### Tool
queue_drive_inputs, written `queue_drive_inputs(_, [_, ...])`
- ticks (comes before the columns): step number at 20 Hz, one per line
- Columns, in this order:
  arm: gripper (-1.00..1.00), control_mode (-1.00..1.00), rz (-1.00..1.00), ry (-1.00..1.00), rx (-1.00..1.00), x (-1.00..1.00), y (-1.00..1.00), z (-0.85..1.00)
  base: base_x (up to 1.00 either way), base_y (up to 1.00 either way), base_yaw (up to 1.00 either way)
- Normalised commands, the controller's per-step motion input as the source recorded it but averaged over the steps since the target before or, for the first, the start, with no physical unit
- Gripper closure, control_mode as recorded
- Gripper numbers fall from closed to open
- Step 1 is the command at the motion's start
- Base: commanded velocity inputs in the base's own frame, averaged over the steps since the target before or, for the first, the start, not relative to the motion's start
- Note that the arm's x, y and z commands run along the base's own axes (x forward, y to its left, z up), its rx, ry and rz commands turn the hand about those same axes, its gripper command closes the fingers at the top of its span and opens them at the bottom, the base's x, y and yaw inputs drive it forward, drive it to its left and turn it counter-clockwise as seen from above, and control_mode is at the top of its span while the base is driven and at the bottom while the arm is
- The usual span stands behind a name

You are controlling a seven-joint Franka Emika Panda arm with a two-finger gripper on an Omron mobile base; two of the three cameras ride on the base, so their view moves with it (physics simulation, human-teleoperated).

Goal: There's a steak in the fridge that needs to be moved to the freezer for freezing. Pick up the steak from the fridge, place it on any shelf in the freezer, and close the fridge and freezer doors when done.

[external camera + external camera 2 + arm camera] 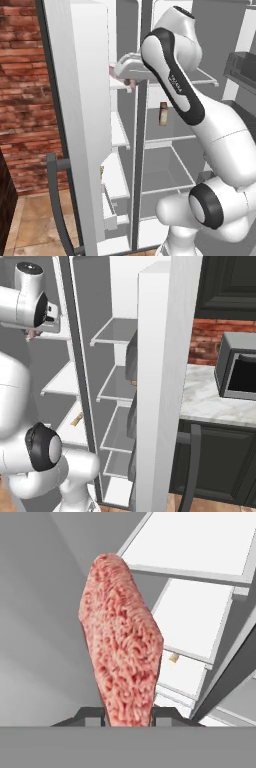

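**Steak clamped in the claw at the freezer's upper shelf**

The claw (128,714) is clamped on the steak (122,644); in the hand view the pink-red slab stands on end between the two dark tips, its grainy face toward the camera. Behind it lie the narrow white shelves (197,619) of the freezer (117,135), stepping away one after another, with a small tan object (173,658) on one of them.

In the left base view the hand reaches into the freezer at the level of an upper shelf, and a sliver of pink shows at the shelf's edge beside the wrist. Both doors stand open: the freezer door (80,125) at the left and the fridge door (162,386) in the right base view. Inside the fridge (172,150) a small tan-brown jar (163,114) stands upright on a wide shelf. A microwave (237,373) sits on the marble tabletop (210,401) to the right.
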Motion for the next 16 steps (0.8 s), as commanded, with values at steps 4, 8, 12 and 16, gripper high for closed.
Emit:
queue_drive_inputs(4, [1.00,-1.00,0.00,0.00,0.02,0.49,0.05,-0.16,0.00,0.00,0.00])
queue_drive_inputs(8, [1.00,-1.00,-0.02,0.00,0.00,0.27,0.26,-0.13,0.00,0.00,0.00])
queue_drive_inputs(12, [1.00,-1.00,-0.07,0.00,-0.03,0.19,0.16,-0.12,0.00,0.00,0.00])
queue_drive_inputs(16, [1.00,-1.00,-0.10,0.00,-0.01,0.27,0.05,-0.03,0.00,0.00,0.00])
